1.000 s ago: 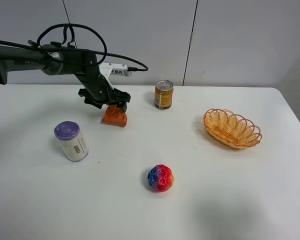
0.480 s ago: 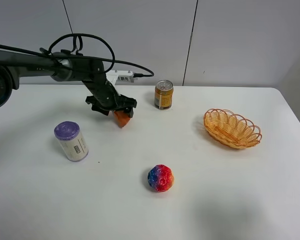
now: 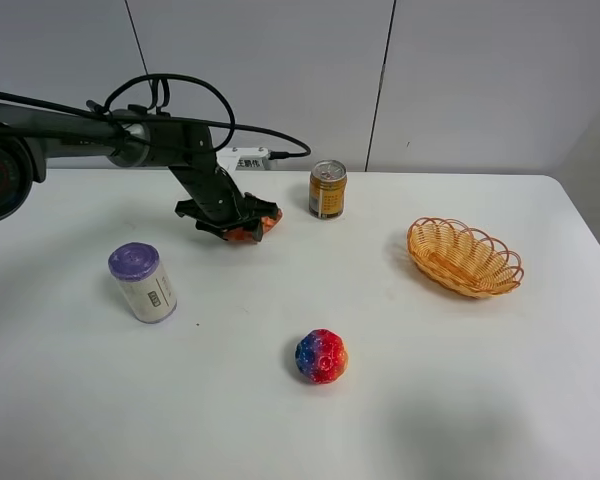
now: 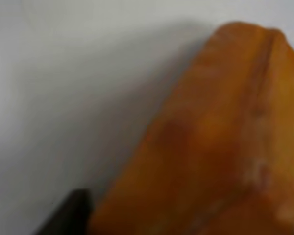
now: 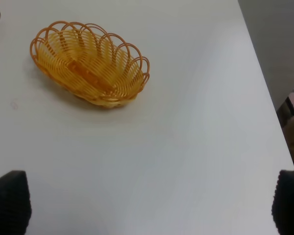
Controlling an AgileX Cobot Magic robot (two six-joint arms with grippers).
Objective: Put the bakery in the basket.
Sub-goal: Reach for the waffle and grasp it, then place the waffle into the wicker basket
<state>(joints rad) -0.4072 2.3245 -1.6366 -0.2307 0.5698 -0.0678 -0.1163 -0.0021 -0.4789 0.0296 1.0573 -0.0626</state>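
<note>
The bakery (image 3: 256,230), an orange-brown wedge, lies on the white table left of the middle, mostly covered by my left gripper (image 3: 242,226). In the left wrist view the bakery (image 4: 215,147) fills the right part of the frame and presses against one dark fingertip (image 4: 68,215); the other fingertip is hidden. The gripper looks shut on it, low at the table. The golden wicker basket (image 3: 465,257) stands empty far to the right, also in the right wrist view (image 5: 88,63). My right gripper (image 5: 149,205) is open and empty, off from the basket; it does not show in the exterior view.
A gold drink can (image 3: 327,189) stands just right of the bakery. A white canister with a purple lid (image 3: 142,282) stands at front left. A red-blue-yellow bumpy ball (image 3: 321,356) lies front centre. The table's right edge (image 5: 264,88) runs close beyond the basket.
My left gripper has moved right and down over the bakery. The bakery has shifted slightly right and turned, and less of it shows now.
</note>
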